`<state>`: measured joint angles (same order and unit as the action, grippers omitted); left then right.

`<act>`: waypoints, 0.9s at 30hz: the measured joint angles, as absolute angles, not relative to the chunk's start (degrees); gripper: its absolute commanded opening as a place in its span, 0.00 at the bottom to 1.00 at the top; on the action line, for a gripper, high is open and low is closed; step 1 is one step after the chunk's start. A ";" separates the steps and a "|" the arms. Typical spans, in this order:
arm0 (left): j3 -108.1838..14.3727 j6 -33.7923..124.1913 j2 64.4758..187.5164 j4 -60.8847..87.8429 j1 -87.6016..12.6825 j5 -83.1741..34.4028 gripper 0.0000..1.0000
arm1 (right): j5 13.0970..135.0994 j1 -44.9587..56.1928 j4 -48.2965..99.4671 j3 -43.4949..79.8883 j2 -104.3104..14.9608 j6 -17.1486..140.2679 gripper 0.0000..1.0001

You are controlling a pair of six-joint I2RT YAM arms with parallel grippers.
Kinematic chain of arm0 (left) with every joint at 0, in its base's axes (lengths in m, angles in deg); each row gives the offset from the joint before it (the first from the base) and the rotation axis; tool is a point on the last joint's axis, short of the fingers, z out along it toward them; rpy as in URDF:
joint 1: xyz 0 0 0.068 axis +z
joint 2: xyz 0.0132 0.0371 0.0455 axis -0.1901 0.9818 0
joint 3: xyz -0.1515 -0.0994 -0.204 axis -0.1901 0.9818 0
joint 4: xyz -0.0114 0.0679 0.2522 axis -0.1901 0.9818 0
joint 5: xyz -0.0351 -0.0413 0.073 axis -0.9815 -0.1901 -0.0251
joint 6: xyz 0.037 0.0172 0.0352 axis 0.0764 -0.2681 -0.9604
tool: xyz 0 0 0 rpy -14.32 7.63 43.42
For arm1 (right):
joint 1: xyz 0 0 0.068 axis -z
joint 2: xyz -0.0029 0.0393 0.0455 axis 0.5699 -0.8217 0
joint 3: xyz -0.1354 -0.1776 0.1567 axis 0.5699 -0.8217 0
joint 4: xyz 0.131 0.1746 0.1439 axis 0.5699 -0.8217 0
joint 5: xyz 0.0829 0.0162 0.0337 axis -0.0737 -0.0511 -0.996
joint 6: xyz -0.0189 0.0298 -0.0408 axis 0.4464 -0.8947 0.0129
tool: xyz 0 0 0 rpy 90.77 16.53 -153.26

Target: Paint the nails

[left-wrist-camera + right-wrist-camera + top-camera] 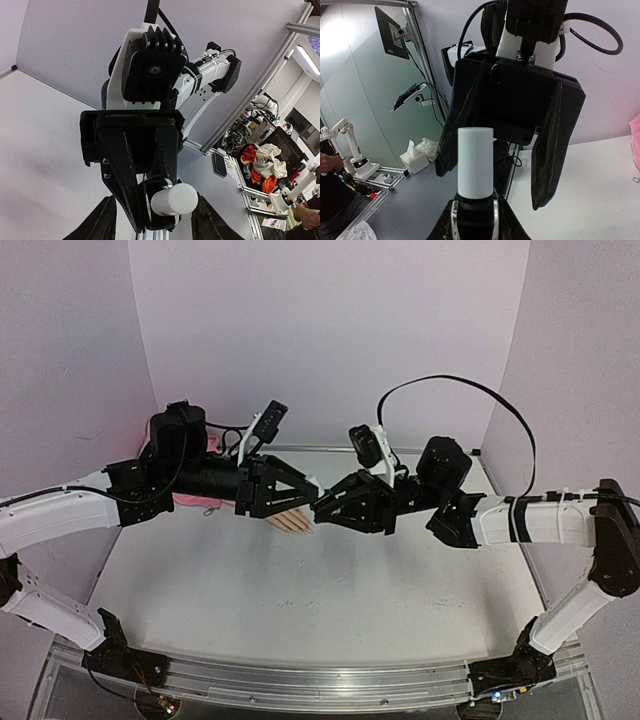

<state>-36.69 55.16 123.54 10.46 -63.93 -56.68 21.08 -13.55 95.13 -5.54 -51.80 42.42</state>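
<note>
Beige mannequin hand (292, 523) lies on the white table (300, 620) with its pink sleeve (195, 502) to the left, just under the spot where the 2 claws meet; its nails (304, 530) are too small to judge. Pointing left, the right claw (325, 508) is clamped on the black base of a white cylinder (475, 162). Opposite, the left claw (308, 496) has its jaws parted, 1 finger on either side of the cylinder, apart from it.
</note>
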 measured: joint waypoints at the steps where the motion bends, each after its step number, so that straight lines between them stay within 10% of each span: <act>1: -36.80 55.20 123.69 10.44 -63.95 -57.10 0.46 | 20.94 -13.55 95.41 -5.54 -51.86 42.05 0.00; 7: -37.41 55.66 124.17 9.36 -64.30 -58.30 0.43 | 20.18 -13.55 96.13 -5.54 -53.31 40.87 0.00; 21: -38.18 54.77 125.83 8.05 -63.86 -55.48 0.00 | 22.61 -13.48 95.41 -5.54 -54.11 40.26 0.00; 27: -38.59 56.71 125.83 11.27 -62.49 -36.68 0.00 | 69.31 -22.20 81.27 -5.41 -49.90 51.95 0.00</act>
<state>-38.59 56.71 125.83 11.27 -62.49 -36.68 69.31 -22.20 81.27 -5.41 -49.90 51.95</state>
